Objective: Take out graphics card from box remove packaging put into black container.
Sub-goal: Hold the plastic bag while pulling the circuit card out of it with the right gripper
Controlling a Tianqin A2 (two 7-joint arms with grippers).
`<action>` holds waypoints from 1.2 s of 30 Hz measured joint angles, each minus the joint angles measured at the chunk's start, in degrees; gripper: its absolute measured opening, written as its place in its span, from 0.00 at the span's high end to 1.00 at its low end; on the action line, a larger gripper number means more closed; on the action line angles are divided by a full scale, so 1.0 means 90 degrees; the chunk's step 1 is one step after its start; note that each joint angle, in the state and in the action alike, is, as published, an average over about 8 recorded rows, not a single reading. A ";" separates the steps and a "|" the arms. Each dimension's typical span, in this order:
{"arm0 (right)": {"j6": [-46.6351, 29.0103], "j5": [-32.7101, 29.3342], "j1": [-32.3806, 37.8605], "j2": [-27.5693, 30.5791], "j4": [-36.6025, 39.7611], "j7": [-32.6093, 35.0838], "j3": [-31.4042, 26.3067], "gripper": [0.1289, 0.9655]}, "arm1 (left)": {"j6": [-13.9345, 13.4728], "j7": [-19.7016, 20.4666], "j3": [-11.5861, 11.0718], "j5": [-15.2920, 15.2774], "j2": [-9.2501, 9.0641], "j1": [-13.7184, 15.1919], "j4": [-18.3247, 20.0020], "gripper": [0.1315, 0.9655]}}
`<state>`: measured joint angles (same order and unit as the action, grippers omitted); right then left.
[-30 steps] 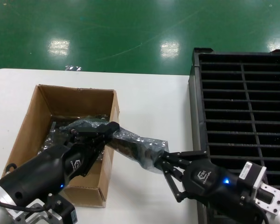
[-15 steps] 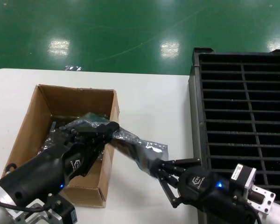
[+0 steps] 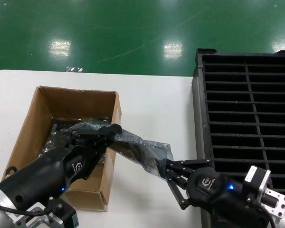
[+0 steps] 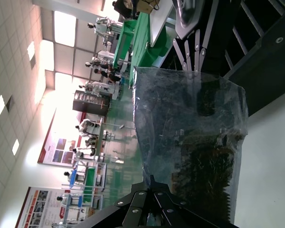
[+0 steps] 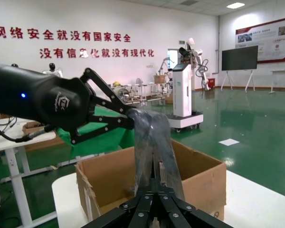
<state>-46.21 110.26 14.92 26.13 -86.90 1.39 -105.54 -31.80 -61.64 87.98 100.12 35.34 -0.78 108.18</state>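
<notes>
The packaging [image 3: 141, 148], a crinkly grey bag, stretches in the air from the box's right wall out over the white table. The dark graphics card [image 3: 149, 156] shows inside it, toward the left end. My left gripper [image 3: 115, 129] is shut on the bag's end above the box [image 3: 32, 124]. My right gripper [image 3: 166, 166] is shut on the opposite end, pinching only the bag's empty film. In the left wrist view the bag [image 4: 180, 118] hangs from my left gripper [image 4: 154, 183]. In the right wrist view it rises from my right gripper [image 5: 156, 186] to the left gripper [image 5: 128, 118].
More bagged items [image 3: 61, 130] lie inside the box. The black container [image 3: 249, 114] with long slots stands at the right, its near wall close to my right arm. The green floor lies beyond the table's far edge [image 3: 133, 75].
My right gripper dipped down and to the left with its end of the bag, then came back slightly up and to the right. The left gripper has held still.
</notes>
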 joint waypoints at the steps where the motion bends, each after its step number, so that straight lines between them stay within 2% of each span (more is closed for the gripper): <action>1: 0.0005 0.0001 -0.0012 0.0003 -0.0029 -0.0006 0.0004 1.00 | 0.0000 0.0000 0.0000 0.0000 0.0000 0.0000 0.0000 0.99; 36: 0.0296 -0.0089 0.0249 -0.0477 0.0563 -0.0087 -0.0097 0.99 | 0.0000 0.0000 0.0000 0.0000 0.0000 0.0000 0.0000 0.99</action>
<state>-43.54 109.46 17.16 21.83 -81.84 0.60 -106.42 -31.80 -61.64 87.99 100.12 35.34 -0.78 108.18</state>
